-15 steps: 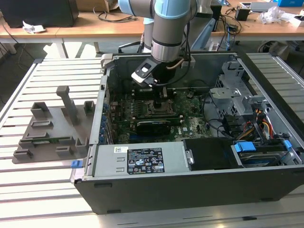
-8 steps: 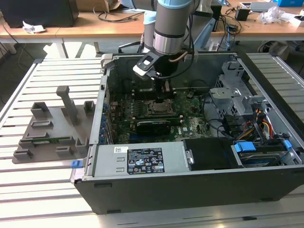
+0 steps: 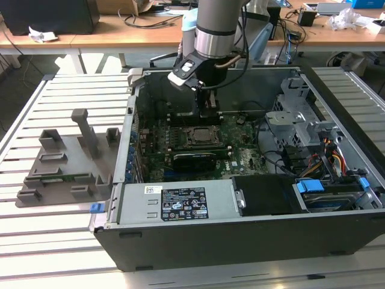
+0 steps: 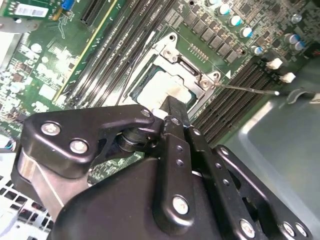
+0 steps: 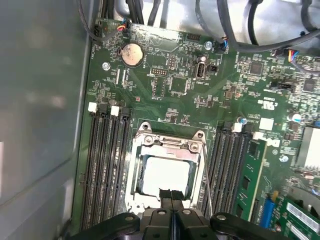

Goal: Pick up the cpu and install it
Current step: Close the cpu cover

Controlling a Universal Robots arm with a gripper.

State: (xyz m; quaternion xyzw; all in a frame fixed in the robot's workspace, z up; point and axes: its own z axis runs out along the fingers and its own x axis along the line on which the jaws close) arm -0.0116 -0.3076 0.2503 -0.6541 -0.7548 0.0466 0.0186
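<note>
Down at the fingertips: the gripper [image 5: 171, 196] has its two black fingers pressed together, the seam between them closed and nothing held.
Tip position: the tips sit right over one edge of the cpu [image 5: 165, 172]; whether they touch the metal, I cannot tell.
Cpu: it lies flat in its seat with the silvery top plate up, level and square inside the socket frame [image 5: 170, 142].
Second wrist view: same story, the closed gripper [image 4: 167, 104] poised at the rim of the cpu [image 4: 159, 84].
Lever: a thin metal rod [image 5: 206, 175] runs along one side of the frame.
Memory slots: long dark rows [image 5: 107, 165] flank the socket on two sides.
Motherboard: the green board [image 5: 175, 87] spreads out beyond, with a round coin cell [image 5: 132, 54] farther off.
Exterior view: the arm [image 3: 213, 27] plunges into the open computer case [image 3: 240, 253], gripper [image 3: 207, 113] low over the cpu [image 3: 201, 136].
Table: the case rests on a slatted table [image 3: 60, 241].
Fixture: a grey fixture [image 3: 66, 162] lies beside the case on the exterior view's left.
Background: wooden desks [image 3: 90, 37] stand well behind.
</note>
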